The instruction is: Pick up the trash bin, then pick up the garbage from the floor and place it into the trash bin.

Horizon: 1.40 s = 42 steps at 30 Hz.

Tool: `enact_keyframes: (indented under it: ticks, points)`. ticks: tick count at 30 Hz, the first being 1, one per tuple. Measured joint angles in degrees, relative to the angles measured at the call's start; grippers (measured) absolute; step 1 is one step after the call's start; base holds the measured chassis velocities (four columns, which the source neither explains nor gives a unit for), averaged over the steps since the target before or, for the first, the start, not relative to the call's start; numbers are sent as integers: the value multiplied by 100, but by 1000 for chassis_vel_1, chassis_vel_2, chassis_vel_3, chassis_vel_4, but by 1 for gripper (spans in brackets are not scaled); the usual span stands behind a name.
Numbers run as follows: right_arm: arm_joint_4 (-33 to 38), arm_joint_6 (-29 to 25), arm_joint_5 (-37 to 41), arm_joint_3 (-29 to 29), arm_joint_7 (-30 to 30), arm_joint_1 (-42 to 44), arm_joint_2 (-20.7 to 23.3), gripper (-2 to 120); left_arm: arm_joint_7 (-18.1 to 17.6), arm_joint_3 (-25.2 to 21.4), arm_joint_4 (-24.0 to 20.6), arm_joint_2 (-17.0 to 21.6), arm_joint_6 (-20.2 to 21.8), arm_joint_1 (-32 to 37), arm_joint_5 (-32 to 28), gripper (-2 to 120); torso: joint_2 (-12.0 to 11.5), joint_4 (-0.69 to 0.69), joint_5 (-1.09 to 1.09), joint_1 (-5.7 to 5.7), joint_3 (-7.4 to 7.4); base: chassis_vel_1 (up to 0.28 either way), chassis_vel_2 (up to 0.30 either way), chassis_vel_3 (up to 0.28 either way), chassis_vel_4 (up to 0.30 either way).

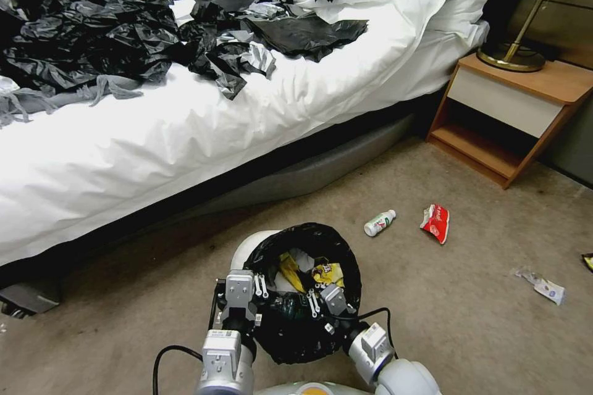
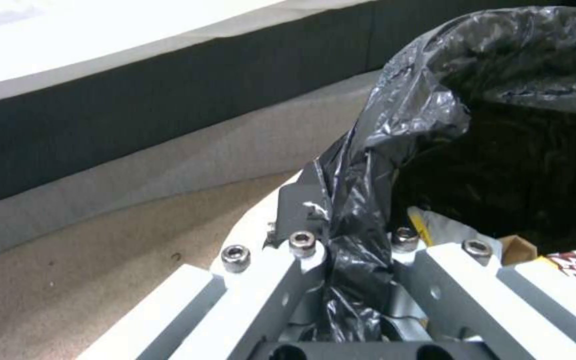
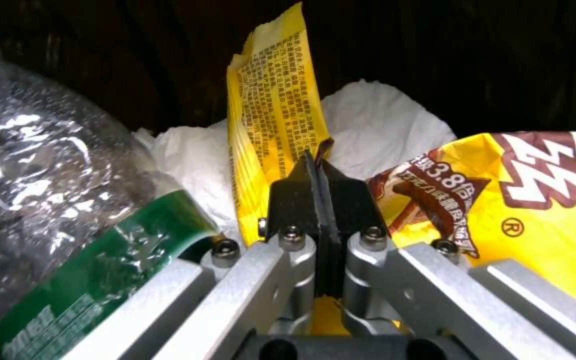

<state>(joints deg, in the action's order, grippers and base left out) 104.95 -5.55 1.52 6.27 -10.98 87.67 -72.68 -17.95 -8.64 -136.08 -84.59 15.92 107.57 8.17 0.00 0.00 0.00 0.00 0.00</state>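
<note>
The trash bin (image 1: 248,245), white with a black bag over its rim, hangs just above the carpet in front of me. My left gripper (image 1: 260,287) is shut on the bin's near-left rim; its wrist view shows the gripper (image 2: 345,235) pinching bag (image 2: 501,100) and rim together. My right gripper (image 1: 321,291) reaches inside the bin, shut (image 3: 318,185) on a long yellow wrapper (image 3: 268,100). Around it in the bin lie a clear green-labelled bottle (image 3: 48,190), white tissue (image 3: 381,120) and another yellow wrapper (image 3: 541,200). More garbage lies on the floor: a small white bottle (image 1: 379,223), a red wrapper (image 1: 435,223) and a pale wrapper (image 1: 542,286).
A bed (image 1: 185,136) with white sheets runs across the left and back, heaped with black and grey plastic sheets (image 1: 123,37). A wooden nightstand (image 1: 513,117) with a lamp (image 1: 516,52) stands at the back right. Open carpet lies to the right of the bin.
</note>
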Motion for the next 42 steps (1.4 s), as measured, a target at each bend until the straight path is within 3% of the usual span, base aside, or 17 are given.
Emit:
enact_keyframes:
  ticks: [7, 18, 23, 25, 27, 31, 35, 42]
  points:
    - [63, -31, -92, 29, -73, 26, 7, 0, -2, 6, 48, -12, -2, -20, -2, 1, 0, 0, 0, 0, 0, 0, 0, 0, 0]
    - [157, -65, -109, 44, -32, 85, 28, 45, -13, 7, 67, -18, -3, -43, -16, 1, 0, 0, 0, 0, 0, 0, 0, 0, 0]
    - [275, -68, -104, 45, -33, 125, 55, 57, -1, -9, 94, -17, -3, -66, -36, 1, 0, 0, 0, 0, 0, 0, 0, 0, 0]
    - [371, -68, -99, 59, -33, 172, 88, 70, -2, -6, 104, -10, -4, -74, -51, 1, 0, 0, 0, 0, 0, 0, 0, 0, 0]
    - [378, -72, -100, 64, -33, 182, 93, 73, -2, -1, 105, -8, -4, -76, -52, 1, 0, 0, 0, 0, 0, 0, 0, 0, 0]
    - [430, -145, -139, 104, -35, 254, 113, 92, 0, -4, 107, 11, 3, -80, -68, 1, 0, 0, 0, 0, 0, 0, 0, 0, 0]
    - [615, -168, -161, 124, -37, 338, 161, 100, 0, -55, 118, 21, 12, -98, -110, 1, 0, 0, 0, 0, 0, 0, 0, 0, 0]
    - [990, -292, -299, 249, -51, 550, 264, 100, 0, -140, 196, 25, 31, -155, -169, 1, 0, 0, 0, 0, 0, 0, 0, 0, 0]
